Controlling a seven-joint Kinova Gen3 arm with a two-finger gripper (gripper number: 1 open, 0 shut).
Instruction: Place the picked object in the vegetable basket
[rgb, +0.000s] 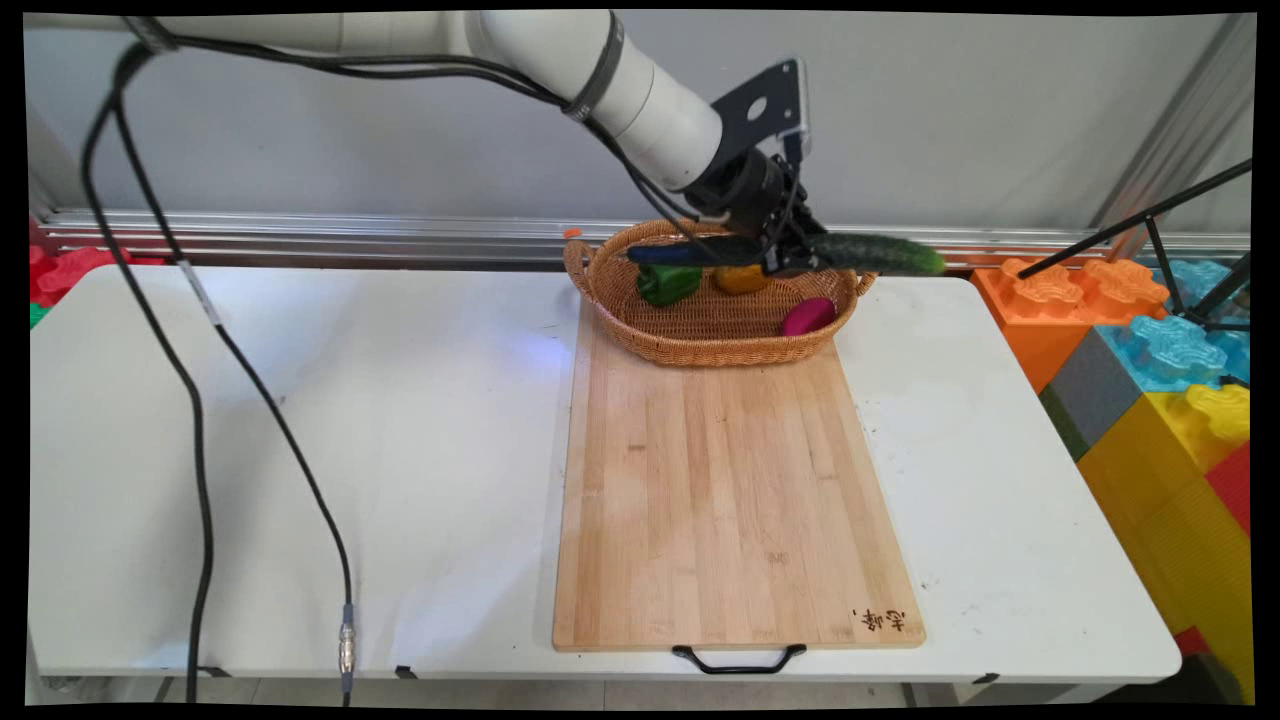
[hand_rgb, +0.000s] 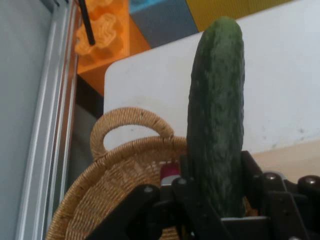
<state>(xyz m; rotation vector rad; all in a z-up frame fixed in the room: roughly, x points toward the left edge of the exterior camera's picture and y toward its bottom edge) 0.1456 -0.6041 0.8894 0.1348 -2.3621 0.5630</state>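
Green cucumber (rgb: 880, 253): you have it clamped across its middle, lying level above the basket's far rim, one end reaching out past the basket's right handle, the other over the basket's inside.
Jaws: the gripper (rgb: 785, 258) is closed on the cucumber; in the hand view the dark fingers (hand_rgb: 192, 200) press it from both sides, and the fruit runs up and away from the camera.
Basket (rgb: 700, 345): woven wicker, oval, with a loop handle at each end; it sits on the far end of the cutting board, just under the gripper.
Inside the basket: a green pepper (rgb: 668, 284) at the left, an orange piece (rgb: 741, 280) beside it near the middle, a magenta piece (rgb: 808, 316) at the right. The orange one is partly hidden by the gripper, so you cannot be sure what it is.
Cutting board (rgb: 730, 500): pale wood, running from under the basket toward the near edge of the counter (rgb: 300, 450), with a black handle at its near end.
Progress: you can see the cucumber is clear of the basket and carried in the air, touching nothing else; it has not been set down anywhere, and the three other pieces lie in the basket.
Beyond the basket's right: coloured foam blocks (rgb: 1150, 340) stand off the counter's edge.
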